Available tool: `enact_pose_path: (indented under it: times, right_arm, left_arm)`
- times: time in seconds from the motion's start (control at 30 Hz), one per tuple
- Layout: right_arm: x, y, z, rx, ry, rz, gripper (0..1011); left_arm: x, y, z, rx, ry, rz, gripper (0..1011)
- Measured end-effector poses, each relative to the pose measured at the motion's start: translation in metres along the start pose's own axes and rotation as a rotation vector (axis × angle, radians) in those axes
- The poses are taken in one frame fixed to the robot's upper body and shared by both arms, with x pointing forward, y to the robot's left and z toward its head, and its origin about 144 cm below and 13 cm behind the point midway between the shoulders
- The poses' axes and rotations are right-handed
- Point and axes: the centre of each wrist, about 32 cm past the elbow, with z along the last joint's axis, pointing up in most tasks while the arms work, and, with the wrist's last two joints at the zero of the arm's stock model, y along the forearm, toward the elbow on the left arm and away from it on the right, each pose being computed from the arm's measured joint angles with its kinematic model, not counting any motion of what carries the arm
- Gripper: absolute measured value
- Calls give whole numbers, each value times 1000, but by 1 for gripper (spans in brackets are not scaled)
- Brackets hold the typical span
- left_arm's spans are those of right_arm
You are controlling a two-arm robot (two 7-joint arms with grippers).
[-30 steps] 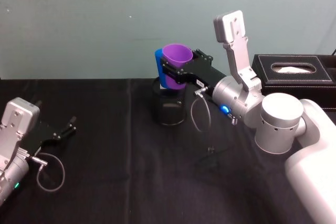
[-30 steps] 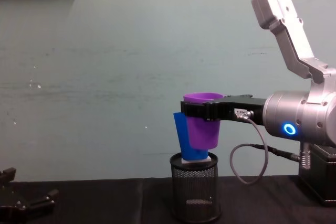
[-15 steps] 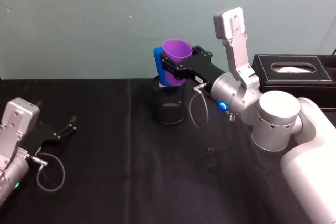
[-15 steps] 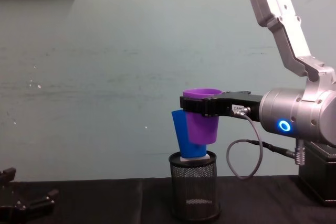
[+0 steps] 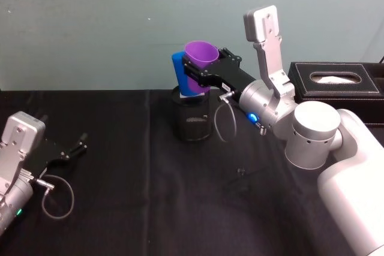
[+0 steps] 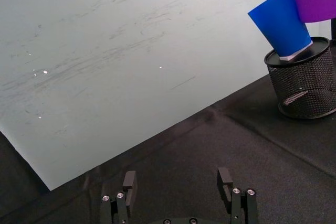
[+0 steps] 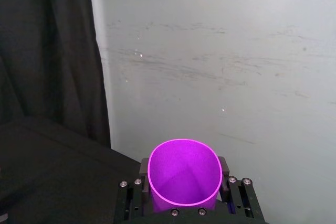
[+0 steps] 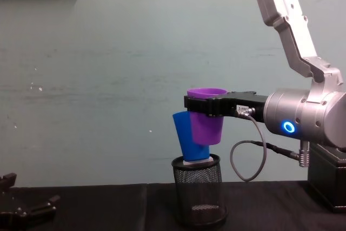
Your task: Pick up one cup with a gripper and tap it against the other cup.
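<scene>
Table [image 5: 120,166], black cloth over the whole top. Items I log directly on it: wire-mesh holder [image 5: 192,123], 12 o'clock, by the back edge; black tissue box [image 5: 336,82], 2 o'clock; small dark object [image 5: 240,172], 3 o'clock, unidentifiable.

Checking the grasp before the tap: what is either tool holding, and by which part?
The right tool holds the purple cup by its upper wall, just under the rim. The left tool holds nothing.

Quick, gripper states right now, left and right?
Left gripper: open, empty, parked low over the black table, left side.
Right gripper: shut on the tapered purple plastic tumbler, held above the black wire-mesh holder.
</scene>
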Motion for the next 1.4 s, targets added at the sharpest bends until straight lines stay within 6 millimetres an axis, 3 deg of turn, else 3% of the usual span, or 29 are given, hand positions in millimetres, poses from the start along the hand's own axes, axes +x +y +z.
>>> enact_pose_path:
  times: [1.4]
  right_arm:
    - [0, -1, 0, -1, 0, 2, 728]
  left_arm:
    - [0, 0, 0, 0, 0, 0, 1000]
